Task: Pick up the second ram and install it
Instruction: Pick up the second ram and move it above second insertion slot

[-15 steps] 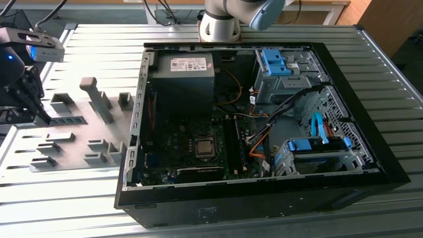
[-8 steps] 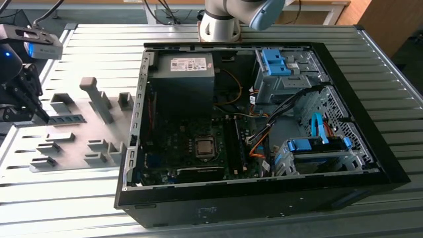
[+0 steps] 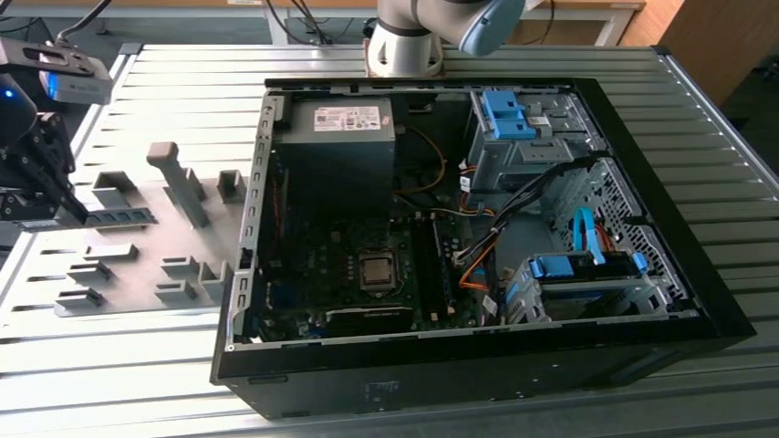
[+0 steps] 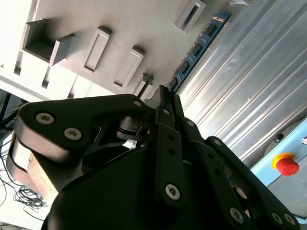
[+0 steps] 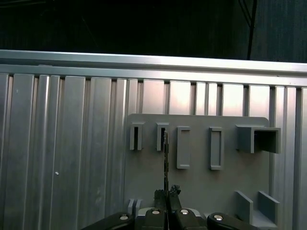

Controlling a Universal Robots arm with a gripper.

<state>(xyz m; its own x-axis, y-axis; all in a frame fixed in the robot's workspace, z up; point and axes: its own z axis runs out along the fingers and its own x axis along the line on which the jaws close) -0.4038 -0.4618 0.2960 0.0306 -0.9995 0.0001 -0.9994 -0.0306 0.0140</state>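
Black hand (image 5: 167, 192): clenched, with its two fingertips pressed together on the near end of the second ram. In the exterior view it hangs at that view's far left, over the grey plate.
Second ram (image 4: 196, 50): a thin blue-green board with a row of black chips. It stands on its long edge and runs straight out from the fingertips. In the first wrist view it is seen edge-on as a dark line.
Ram's far end: beside a small slotted block on the plate. The stick is lifted off the plate.
Fixture plate (image 5: 196, 187): flat grey plastic lying on the counter.
Slotted blocks (image 5: 183, 147): upright grey pockets in a row across the plate, with an open box-shaped one at the end of the row.
Counter (image 5: 62, 143): ribbed silver metal that carries the plate and the case.
Red button (image 4: 287, 165): on a yellow base, off past the counter's edge in the second wrist view.
PC case (image 3: 487, 383): black, lying on its side with the panel off, just beside the plate on the exterior view's right.
Motherboard (image 3: 353, 265): dark, on the case floor.
Power supply (image 3: 335, 146): a dark box behind the motherboard.
Blue brackets (image 3: 505, 114): on the drive cages at the case's far side.
Arm base (image 3: 408, 46): pale, behind the case at the counter's far edge.
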